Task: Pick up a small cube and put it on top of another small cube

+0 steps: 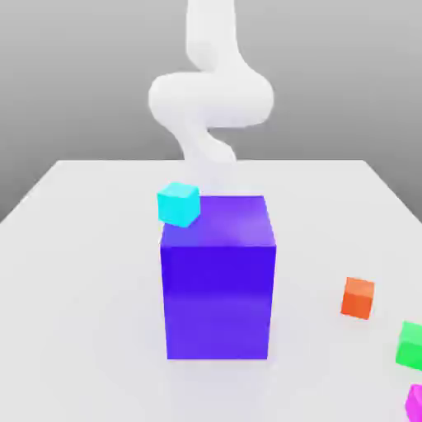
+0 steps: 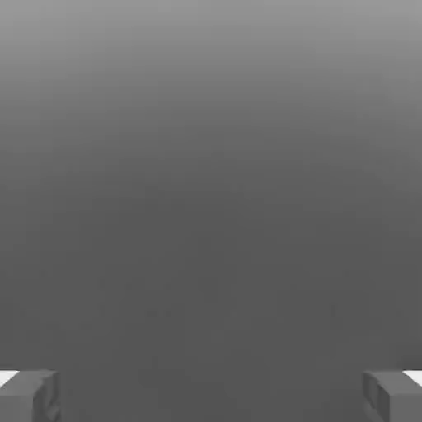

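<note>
- The white table (image 1: 82,313) is spreading across the exterior view and is bearing the whole scene, its far edge running straight in front of a grey background.
- The white robot arm (image 1: 211,99) is reaching down from the top of the exterior view, bending through its joints and standing beyond the big block; its lowest part is blending into the pale table, so its exact end is hard to tell.
- The large blue-violet block (image 1: 218,301) is standing upright near the middle of the table, showing its front and top faces.
- The gripper (image 2: 211,397) is standing open, its two fingers (image 2: 23,397) keeping wide apart in the hand view.
- The cyan cube (image 1: 178,204) is overlapping the block's top face at the exterior view's left and is jutting past that face's side edge; whether it is touching the block cannot be told.
- The orange cube (image 1: 358,298) is sitting on the table, apart from the block, toward the exterior view's right.
- The green cube (image 1: 411,345) is lying nearer the camera than the orange one, the exterior view's right edge cutting it off.
- The magenta cube (image 1: 416,404) is showing partly in the near corner at the exterior view's right, just beside the green cube.
</note>
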`<action>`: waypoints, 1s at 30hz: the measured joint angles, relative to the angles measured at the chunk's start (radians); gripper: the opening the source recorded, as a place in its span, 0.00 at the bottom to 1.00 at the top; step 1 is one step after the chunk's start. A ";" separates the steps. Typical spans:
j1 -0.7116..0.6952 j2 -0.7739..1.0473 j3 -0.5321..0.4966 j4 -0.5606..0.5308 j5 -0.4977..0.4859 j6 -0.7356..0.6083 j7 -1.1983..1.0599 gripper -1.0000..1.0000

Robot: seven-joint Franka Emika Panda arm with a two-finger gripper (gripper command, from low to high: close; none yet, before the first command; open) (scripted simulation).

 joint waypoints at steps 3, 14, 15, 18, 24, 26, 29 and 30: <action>0.055 0.114 -0.008 0.017 0.022 0.024 -0.098 0.50; 0.218 0.515 0.003 0.077 0.082 0.108 -0.430 0.50; 0.228 0.551 0.009 0.083 0.085 0.115 -0.458 0.50; 0.266 0.659 0.030 0.099 0.085 0.139 -0.537 0.50; 0.325 0.875 0.065 0.130 0.049 0.188 -0.670 0.50; 0.340 0.946 0.078 0.141 0.024 0.204 -0.706 0.50; 0.368 1.054 0.094 0.156 -0.024 0.229 -0.752 0.50; 0.379 1.089 0.098 0.162 -0.043 0.236 -0.766 0.50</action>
